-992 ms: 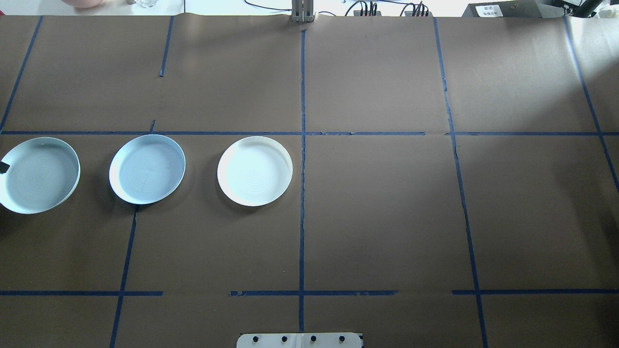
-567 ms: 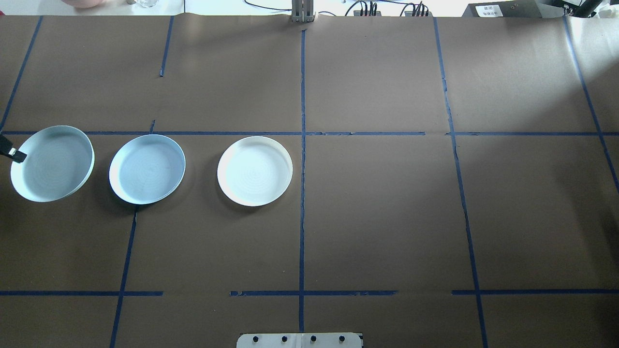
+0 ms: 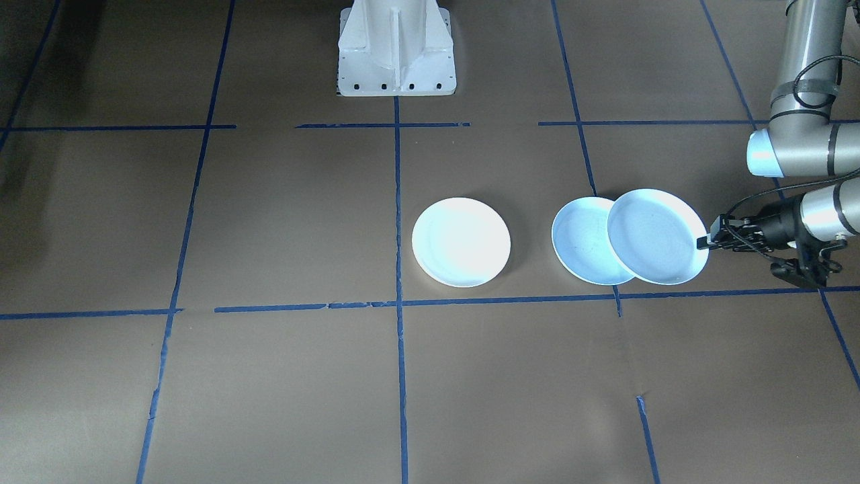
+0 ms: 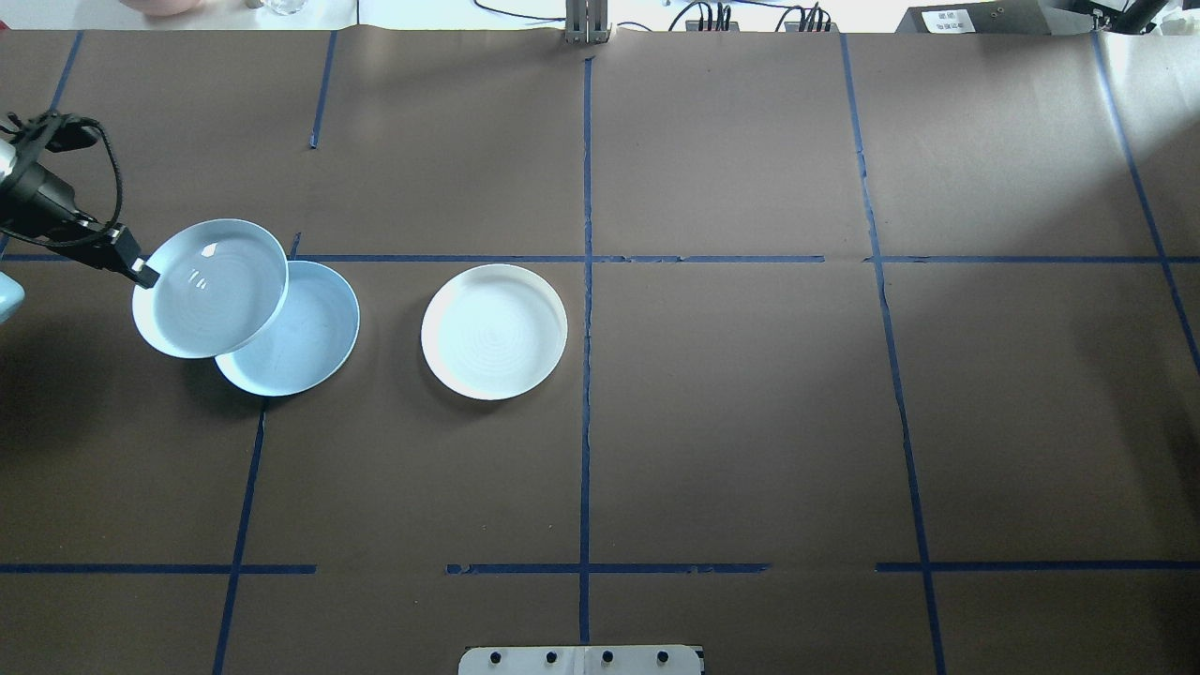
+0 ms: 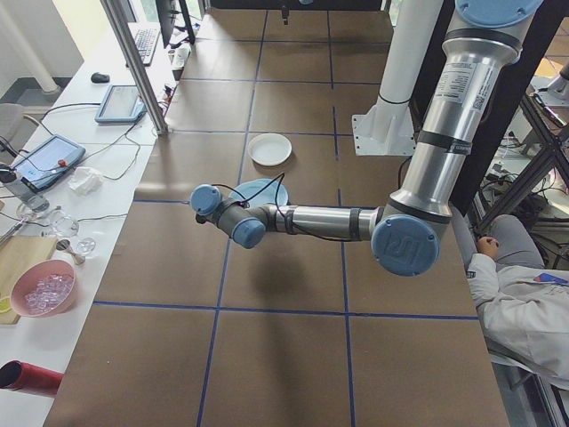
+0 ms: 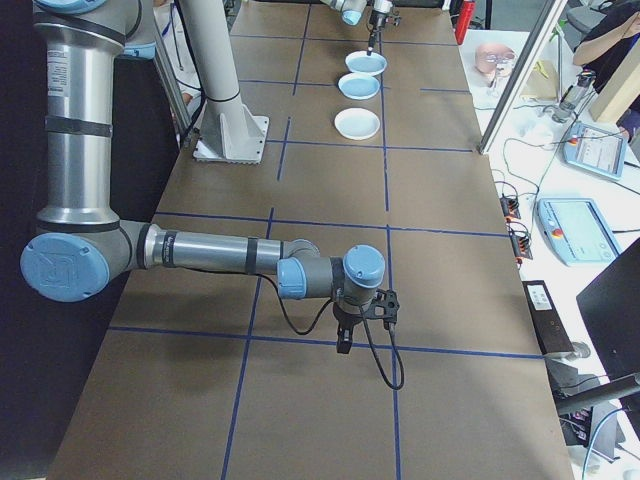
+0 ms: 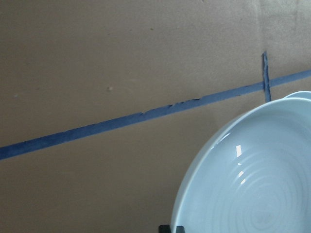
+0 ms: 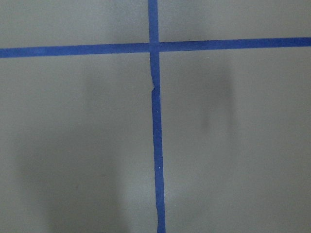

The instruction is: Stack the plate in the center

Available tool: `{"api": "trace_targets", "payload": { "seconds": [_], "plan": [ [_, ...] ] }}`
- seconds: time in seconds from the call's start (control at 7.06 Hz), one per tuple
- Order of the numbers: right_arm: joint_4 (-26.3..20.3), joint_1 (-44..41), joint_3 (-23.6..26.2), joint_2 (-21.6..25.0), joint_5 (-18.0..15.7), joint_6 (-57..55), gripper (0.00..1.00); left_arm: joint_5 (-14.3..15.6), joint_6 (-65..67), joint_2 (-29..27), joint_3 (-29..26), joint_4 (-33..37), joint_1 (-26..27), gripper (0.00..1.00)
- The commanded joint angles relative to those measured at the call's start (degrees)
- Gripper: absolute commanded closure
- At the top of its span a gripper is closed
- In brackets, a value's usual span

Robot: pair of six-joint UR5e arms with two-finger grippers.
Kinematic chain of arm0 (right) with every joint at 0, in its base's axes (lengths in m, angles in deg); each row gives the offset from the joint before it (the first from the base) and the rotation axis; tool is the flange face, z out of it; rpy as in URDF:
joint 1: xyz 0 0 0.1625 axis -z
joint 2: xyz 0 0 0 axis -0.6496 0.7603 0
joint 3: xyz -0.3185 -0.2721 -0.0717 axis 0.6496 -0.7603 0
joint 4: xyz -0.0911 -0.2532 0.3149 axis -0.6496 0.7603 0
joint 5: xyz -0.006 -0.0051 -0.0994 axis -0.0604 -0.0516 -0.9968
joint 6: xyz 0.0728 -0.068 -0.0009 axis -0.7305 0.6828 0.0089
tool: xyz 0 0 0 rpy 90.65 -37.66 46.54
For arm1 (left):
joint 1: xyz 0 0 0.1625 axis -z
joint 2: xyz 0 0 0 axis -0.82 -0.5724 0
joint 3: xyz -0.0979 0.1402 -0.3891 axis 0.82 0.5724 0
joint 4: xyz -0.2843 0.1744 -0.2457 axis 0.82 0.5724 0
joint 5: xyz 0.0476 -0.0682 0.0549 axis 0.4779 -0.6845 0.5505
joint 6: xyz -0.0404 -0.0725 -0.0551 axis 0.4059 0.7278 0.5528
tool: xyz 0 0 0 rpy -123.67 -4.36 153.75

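Held plate (image 4: 208,286) is up off the table since a second ago, now overlapping the middle plate (image 4: 305,337).
Left gripper (image 4: 142,272) pinches its rim; I still have to set it on the middle plate (image 4: 494,331). Right gripper (image 6: 343,343): empty.

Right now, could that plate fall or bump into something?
Maybe. The left hand pinches only the rim of the lifted plate, so the plate could tilt or slip out. It hangs partly over the blue plate on the table, so going too low might knock them together. The white plate is further along.
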Motion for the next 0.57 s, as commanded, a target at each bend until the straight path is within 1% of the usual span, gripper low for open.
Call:
{"api": "trace_targets", "payload": {
  "seconds": [0.0, 0.43],
  "plan": [
    [-0.03, 0.0, 0.0, 0.0, 0.0, 0.04, 0.0, 2.71, 5.54, -1.79, 0.81, 0.46, -5.86, 1.0],
    [-0.03, 0.0, 0.0, 0.0, 0.0, -0.05, 0.0, 2.9, 6.88, -2.15, 1.16, 0.47, -6.16, 1.0]
  ]
}}
